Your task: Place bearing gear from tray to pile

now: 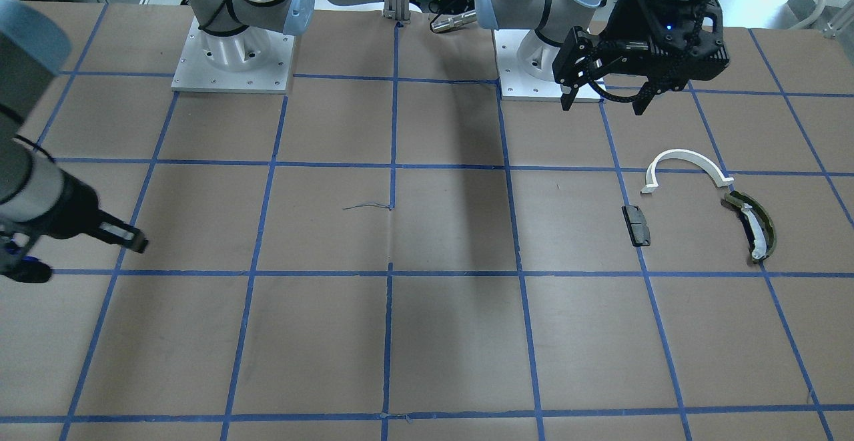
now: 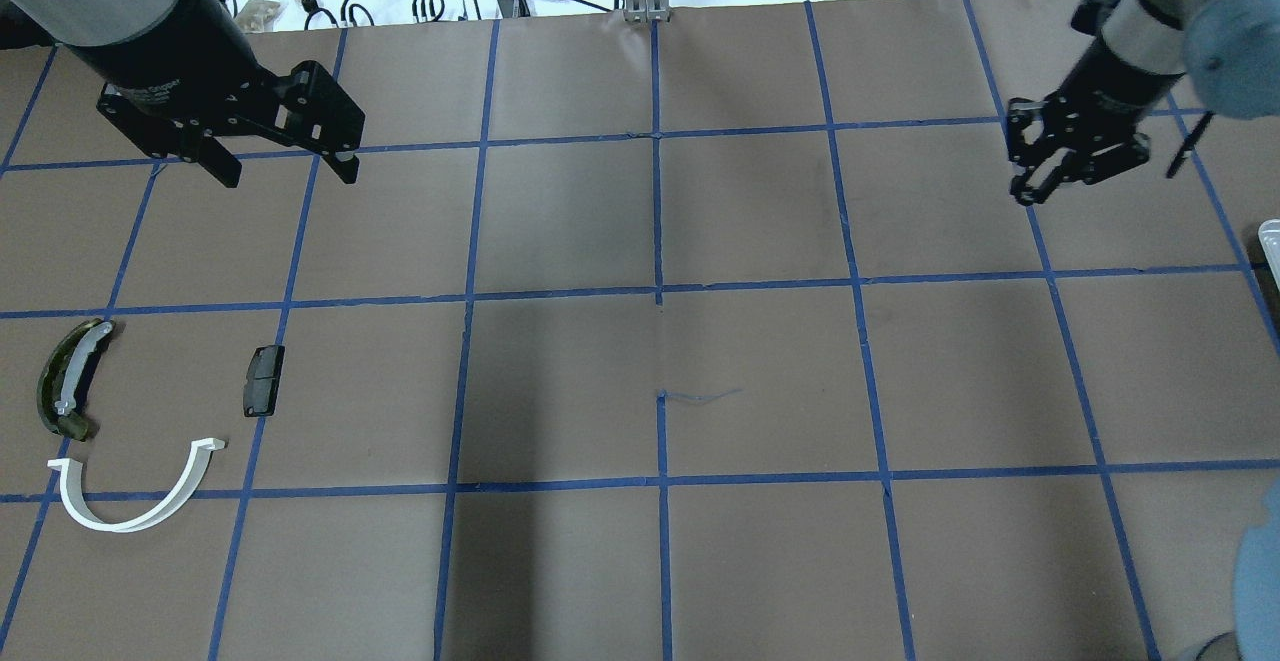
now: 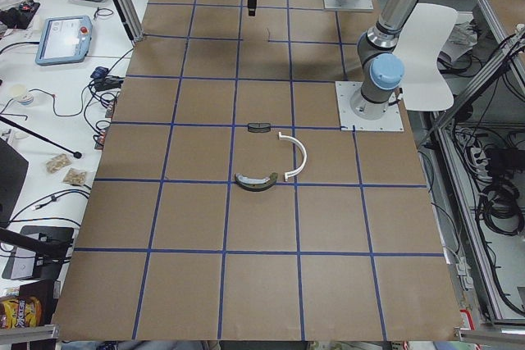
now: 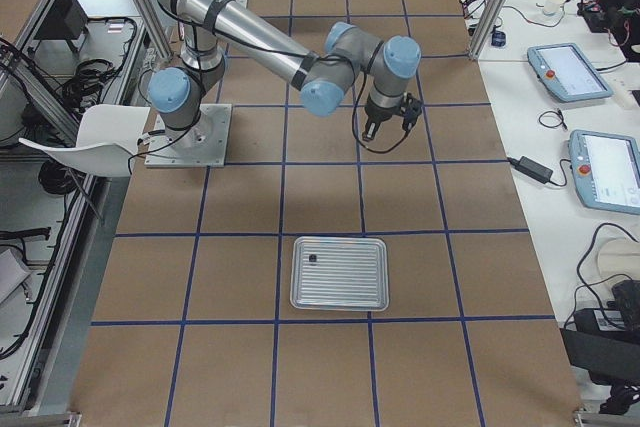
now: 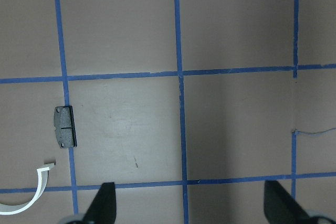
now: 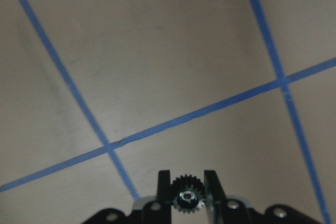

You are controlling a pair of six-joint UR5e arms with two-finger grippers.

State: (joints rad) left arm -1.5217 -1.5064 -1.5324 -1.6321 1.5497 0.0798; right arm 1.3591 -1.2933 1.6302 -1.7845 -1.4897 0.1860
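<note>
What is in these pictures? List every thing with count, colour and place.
Bearing gear: one, dark with a silvery hub, between the right gripper's fingers.
Tray: one, silver, at the table's end on the robot's right.
Small piece: one, dark, in the tray; too small to identify.
Half-ring: one, white, on the table on the robot's left.
Curved piece: one, olive with a white strip, beside the half-ring, apart.
Block: one, dark grey, near both, apart.
Table: one, brown, with a blue tape grid.
Pendants: two, blue-edged, on the side bench.
Left gripper: black, open, empty, above the table.
Right gripper: black, shut on the gear.
</note>
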